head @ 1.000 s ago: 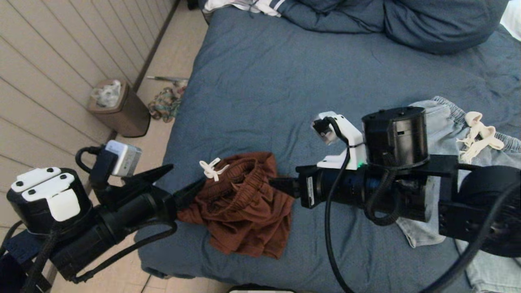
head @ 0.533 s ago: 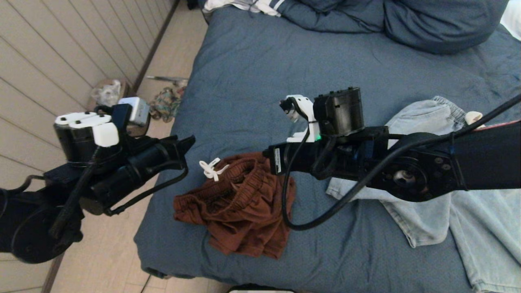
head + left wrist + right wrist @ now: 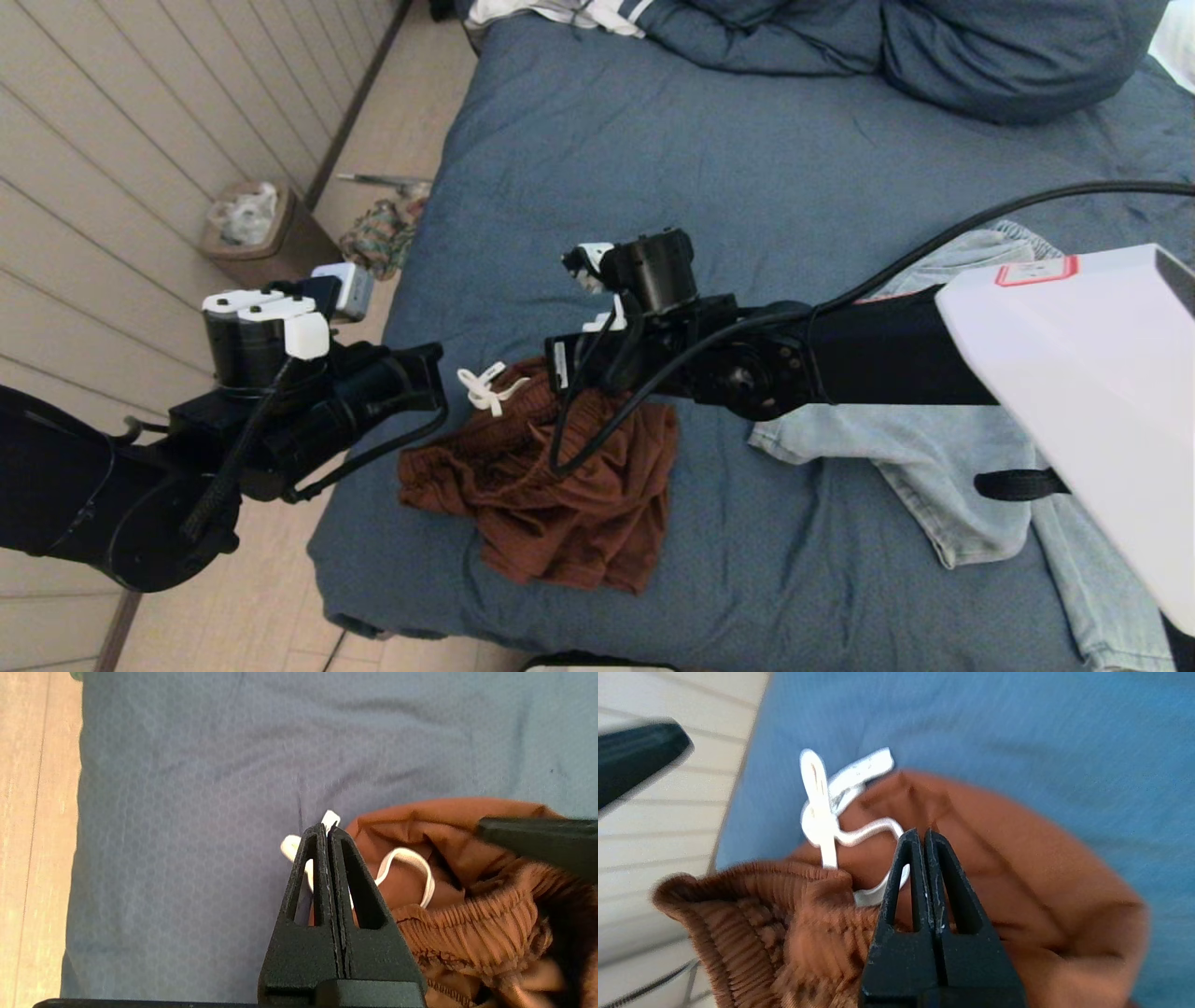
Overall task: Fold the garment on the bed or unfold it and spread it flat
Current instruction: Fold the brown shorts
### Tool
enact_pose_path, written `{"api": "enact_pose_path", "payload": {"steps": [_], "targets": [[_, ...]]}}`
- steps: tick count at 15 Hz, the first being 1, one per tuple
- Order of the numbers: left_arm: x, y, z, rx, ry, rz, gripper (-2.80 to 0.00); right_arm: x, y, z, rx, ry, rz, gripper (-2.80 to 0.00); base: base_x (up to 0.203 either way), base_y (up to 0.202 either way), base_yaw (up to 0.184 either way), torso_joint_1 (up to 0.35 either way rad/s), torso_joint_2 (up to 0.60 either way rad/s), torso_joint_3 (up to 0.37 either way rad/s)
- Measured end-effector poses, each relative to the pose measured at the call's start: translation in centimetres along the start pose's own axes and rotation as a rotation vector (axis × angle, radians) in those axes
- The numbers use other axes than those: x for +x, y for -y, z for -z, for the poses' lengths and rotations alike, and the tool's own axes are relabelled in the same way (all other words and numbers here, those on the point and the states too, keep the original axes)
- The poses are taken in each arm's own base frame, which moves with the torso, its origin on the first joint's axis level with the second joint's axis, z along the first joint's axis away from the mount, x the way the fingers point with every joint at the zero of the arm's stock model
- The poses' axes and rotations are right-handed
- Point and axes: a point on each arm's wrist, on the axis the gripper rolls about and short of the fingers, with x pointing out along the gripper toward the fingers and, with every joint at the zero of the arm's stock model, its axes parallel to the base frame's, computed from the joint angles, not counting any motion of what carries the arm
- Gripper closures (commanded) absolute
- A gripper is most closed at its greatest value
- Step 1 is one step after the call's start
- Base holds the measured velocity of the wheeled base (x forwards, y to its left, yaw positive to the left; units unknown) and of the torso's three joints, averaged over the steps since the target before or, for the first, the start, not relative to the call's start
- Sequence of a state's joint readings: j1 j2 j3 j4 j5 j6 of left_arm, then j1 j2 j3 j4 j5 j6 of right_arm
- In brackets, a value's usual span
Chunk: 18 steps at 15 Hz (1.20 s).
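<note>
Bedroom: pale panelled wall at far left, wood floor with one brown waste bin (image 3: pixel 271 247) and a small heap of patterned cloth (image 3: pixel 378 238) beside the bed (image 3: pixel 653 168). Slate-blue cover, wrinkled, one bunched duvet (image 3: pixel 840 47) along the head edge.

Left hand (image 3: pixel 326 833) hanging over the bed's left edge, fingers pressed together with nothing between them, tip just above the white drawstring (image 3: pixel 483 387) without gripping it. Probably lined up on the waistband for a pinch there.

Next along, one rust-brown pair of shorts (image 3: pixel 551 495), crumpled near the front left corner of the bed, elastic waistband turned up and gaping, drawstring knotted in one bow. Still a heap, neither folded nor flat.

Right hand (image 3: pixel 921 837) reaching in across the bed over the waistband's far side, fingers likewise together, empty, hovering over brown fabric. Two hands flanking one waistband: looks like a set-up to take both sides and pull the shorts open.

Farther right, one pale-blue denim garment (image 3: pixel 943 467), spread loosely toward the front right corner, untouched.

Count: two garments, two hands, one bin.
</note>
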State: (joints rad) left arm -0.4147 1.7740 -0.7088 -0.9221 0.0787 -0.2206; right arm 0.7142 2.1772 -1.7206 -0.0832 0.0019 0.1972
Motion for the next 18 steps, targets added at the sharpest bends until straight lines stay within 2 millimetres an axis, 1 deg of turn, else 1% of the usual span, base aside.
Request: {"api": "enact_pose_path", "payload": {"steps": [2,4,8,10,12,14,15,18], "targets": [[0.0,-0.1,0.2,0.000,-0.008,-0.002,0.00,0.4,0.1,1.7,-0.001,-0.061,0.007,0.00,0.000,0.000,0.000,0.000,0.00,0.000],[-0.1,-0.1,0.3,-0.004,0.001,-0.001,0.00,-0.4,0.0,3.3,-0.005,-0.120,0.009,0.00,0.000,0.000,0.000,0.000,0.00,0.000],[-0.1,-0.1,0.4,-0.007,0.042,0.003,0.00,-4.6,-0.6,5.9,-0.019,-0.214,-0.008,0.00,0.000,0.000,0.000,0.000,0.00,0.000],[-0.1,-0.2,0.6,-0.006,0.035,0.002,0.00,-6.6,-1.0,6.5,-0.026,-0.196,-0.029,0.00,0.000,0.000,0.000,0.000,0.00,0.000],[-0.1,-0.2,0.7,-0.006,0.031,0.003,0.00,-7.9,-1.7,7.4,-0.039,-0.184,-0.058,0.00,0.000,0.000,0.000,0.000,0.00,0.000],[-0.1,-0.2,0.8,-0.006,0.030,0.004,0.00,-8.5,-2.7,8.8,-0.050,-0.224,-0.103,0.00,0.000,0.000,0.000,0.000,0.00,0.000],[-0.1,-0.2,0.8,-0.006,0.029,0.005,0.00,-8.5,-3.1,9.5,-0.053,-0.250,-0.124,0.00,0.000,0.000,0.000,0.000,0.00,0.000],[-0.1,-0.2,0.8,-0.007,0.028,0.005,0.00,-7.7,-3.8,12.4,-0.063,-0.325,-0.154,0.00,0.000,0.000,0.000,0.000,0.00,0.000]]}}
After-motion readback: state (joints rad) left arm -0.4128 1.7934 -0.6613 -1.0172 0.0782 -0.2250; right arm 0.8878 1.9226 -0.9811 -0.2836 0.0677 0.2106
